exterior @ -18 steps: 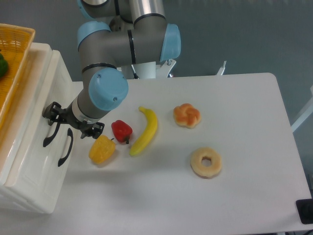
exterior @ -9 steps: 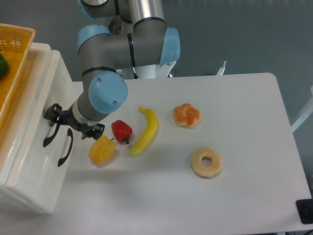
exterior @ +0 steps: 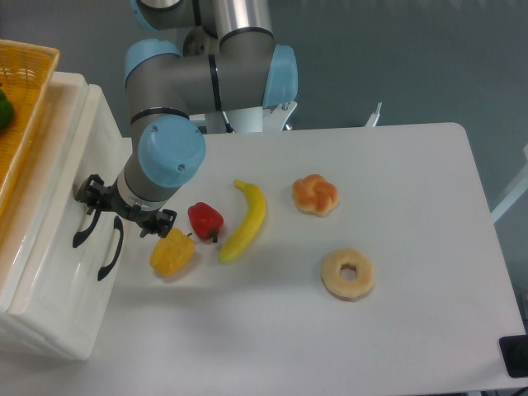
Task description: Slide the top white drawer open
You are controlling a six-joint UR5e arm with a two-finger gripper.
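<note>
At the far left a yellow basket (exterior: pixel 21 99) sits on top of a white cabinet (exterior: pixel 58 107), with something green (exterior: pixel 4 109) just showing inside it at the frame edge. The cabinet front faces right and carries two black curved handles side by side. The top drawer (exterior: pixel 49 239) is the one bearing the left handle (exterior: pixel 85 221); the lower drawer (exterior: pixel 82 305) bears the right handle (exterior: pixel 112 247). Both drawer fronts look flush with the cabinet. The end effector (exterior: pixel 101 202) is at the upper end of the left handle, its dark fingers about the handle's tip; whether they are clamped on it cannot be told from this view. The arm (exterior: pixel 169 124) rises behind it toward the top of the frame. On the white desk (exterior: pixel 412 206), just right of the cabinet, lie a yellow pepper (exterior: pixel 172 252), a red pepper (exterior: pixel 205 220) and a banana (exterior: pixel 246 219), close together. Farther right are a bun (exterior: pixel 316 194) and, nearer the camera, a doughnut (exterior: pixel 347 273).
</note>
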